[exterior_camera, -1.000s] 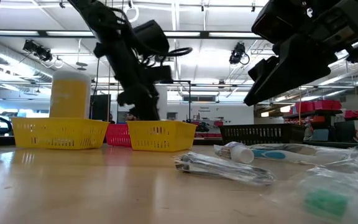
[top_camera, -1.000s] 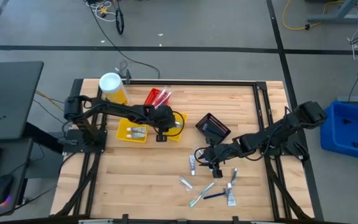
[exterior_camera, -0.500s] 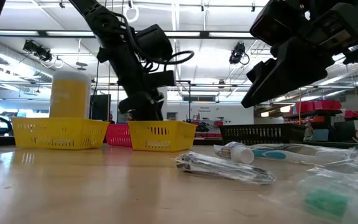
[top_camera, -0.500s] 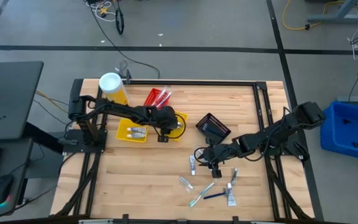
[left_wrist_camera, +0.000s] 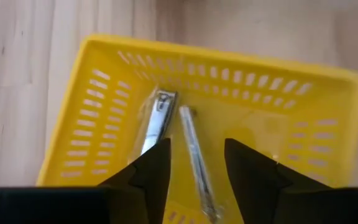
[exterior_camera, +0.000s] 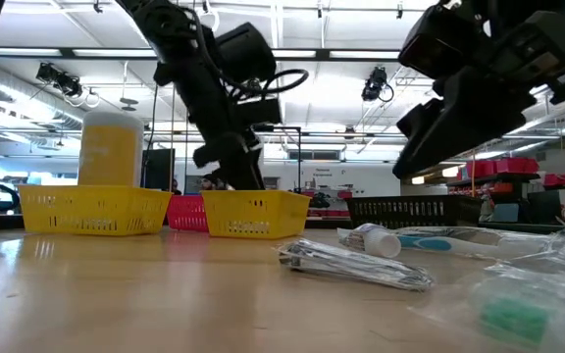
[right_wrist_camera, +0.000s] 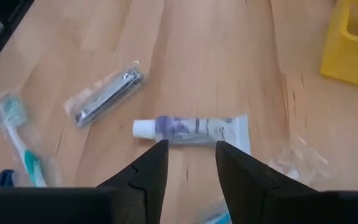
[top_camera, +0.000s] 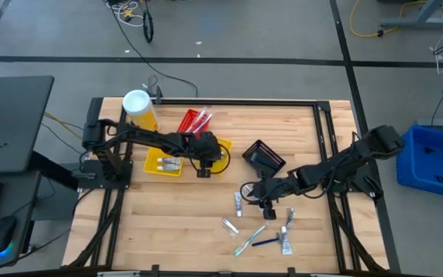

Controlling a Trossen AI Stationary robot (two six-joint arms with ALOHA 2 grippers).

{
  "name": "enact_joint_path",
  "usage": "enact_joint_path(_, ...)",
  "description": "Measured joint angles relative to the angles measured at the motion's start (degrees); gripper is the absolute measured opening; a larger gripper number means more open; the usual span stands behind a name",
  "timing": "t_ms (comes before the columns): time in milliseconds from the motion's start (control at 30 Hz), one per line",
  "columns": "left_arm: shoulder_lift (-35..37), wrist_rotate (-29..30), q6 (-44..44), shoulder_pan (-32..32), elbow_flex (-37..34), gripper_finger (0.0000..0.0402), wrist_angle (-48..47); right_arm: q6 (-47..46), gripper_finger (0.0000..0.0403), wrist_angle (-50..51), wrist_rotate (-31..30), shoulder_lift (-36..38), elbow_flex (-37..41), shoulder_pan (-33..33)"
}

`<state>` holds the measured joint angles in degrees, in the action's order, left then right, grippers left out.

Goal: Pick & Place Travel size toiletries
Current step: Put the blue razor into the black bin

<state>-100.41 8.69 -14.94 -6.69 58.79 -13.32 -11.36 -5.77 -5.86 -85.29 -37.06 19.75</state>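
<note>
Toiletries lay loose near the tabletop's front edge, right of centre, with both grippers empty above.

A white tube (right_wrist_camera: 191,129) lay flat between the right gripper (right_wrist_camera: 187,163) fingers, which hung over it spread apart; a wrapped clipper (right_wrist_camera: 102,94) and a toothbrush (right_wrist_camera: 18,132), partly cut off, lay near. The left gripper (left_wrist_camera: 196,169) hovered, fingers apart, over the yellow bin (left_wrist_camera: 79,115) holding a clipper and a slim wrapped item, too blurred to identify.

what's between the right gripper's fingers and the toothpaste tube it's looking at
Only bare wooden table. In the right wrist view the right gripper is open just short of the toothpaste tube, with nothing lying in that stretch.
</note>
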Motion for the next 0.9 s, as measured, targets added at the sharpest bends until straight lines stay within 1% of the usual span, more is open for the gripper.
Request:
enact_joint_path(100,0.2,0.0,1.7,1.3,3.0,0.0146,-4.0,-1.3,0.0139,4.4,0.0,2.6,0.0,0.0)
enact_joint_path(233,1.5,-1.4,4.9,3.2,7.1,0.0136,-11.0,-7.6,0.0139,10.4,0.1,7.7,0.0,0.1)
enact_joint_path(300,2.6,-2.3,5.8,4.5,8.4,0.0134,-15.2,-10.4,0.0138,15.5,0.1,10.7,0.0,0.2)
enact_joint_path(467,5.8,-2.1,8.7,8.2,8.8,0.0134,-16.5,-19.4,0.0138,28.3,0.0,16.4,0.0,1.1)
enact_joint_path(567,7.1,-2.1,11.8,10.7,8.8,0.0135,-17.1,-25.0,0.0138,32.6,0.0,17.4,0.0,1.6)
enact_joint_path(667,7.5,-2.1,14.3,13.1,8.8,0.0133,-16.8,-26.7,0.0137,33.4,-0.1,17.1,0.0,2.4)
enact_joint_path(800,7.6,-1.8,17.0,16.1,8.8,0.0133,-15.8,-26.8,0.0138,33.7,-0.1,16.8,0.0,3.1)
enact_joint_path(900,7.6,0.3,19.3,17.8,8.8,0.0133,-15.1,-26.8,0.0136,33.7,-0.2,16.8,0.0,3.2)
